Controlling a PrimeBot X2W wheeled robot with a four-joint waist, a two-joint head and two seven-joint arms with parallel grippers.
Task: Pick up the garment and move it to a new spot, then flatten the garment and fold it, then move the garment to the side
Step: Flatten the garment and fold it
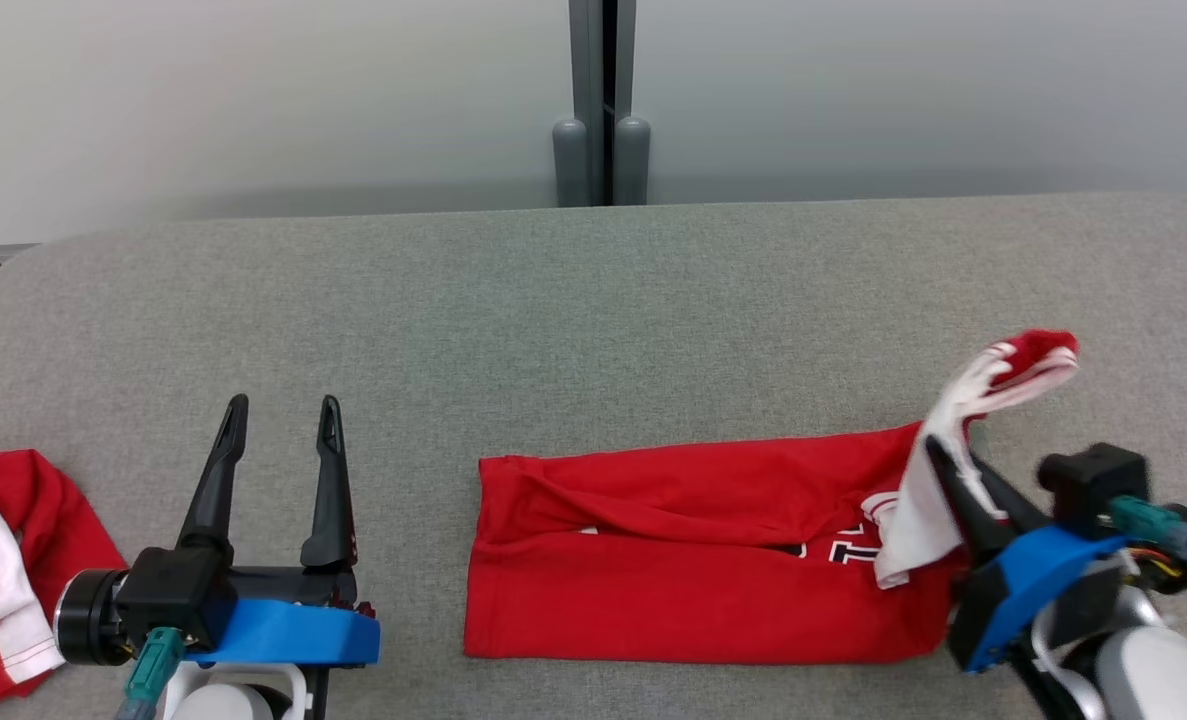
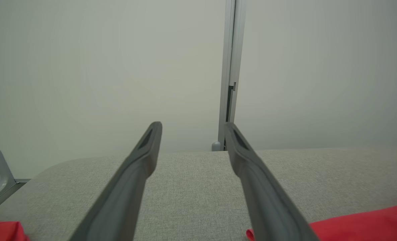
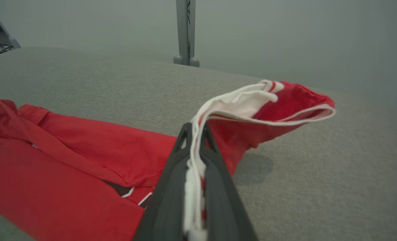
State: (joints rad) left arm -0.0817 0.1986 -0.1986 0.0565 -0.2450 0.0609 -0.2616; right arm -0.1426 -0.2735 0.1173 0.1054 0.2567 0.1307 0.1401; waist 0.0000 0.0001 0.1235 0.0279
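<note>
Fingers of the left gripper stand wide apart with nothing between them, hovering over bare grey counter, left of the red jersey. Head view: jersey lies as a long, roughly folded strip across the counter's near middle, printed letters showing at its right. Right gripper is pinched on the white-trimmed end, which is lifted clear and flops over above the fingers. Second red garment sits at the far left edge, well apart.

Left wrist view: both fingers are spread, counter between them; a corner of the jersey shows at lower right, not touched.

Right wrist view: fingers closed together on a bunched white band of cloth at the tips; the trimmed end droops sideways, casting a shadow on the counter.

Handling, as judged: light, limp knit with no stiffness, so whatever is unsupported sags and drags. It looks unlikely to slip from a firm pinch, but layers may separate. Best holds look like hems and corners, one per gripper, pinching all layers together.
</note>
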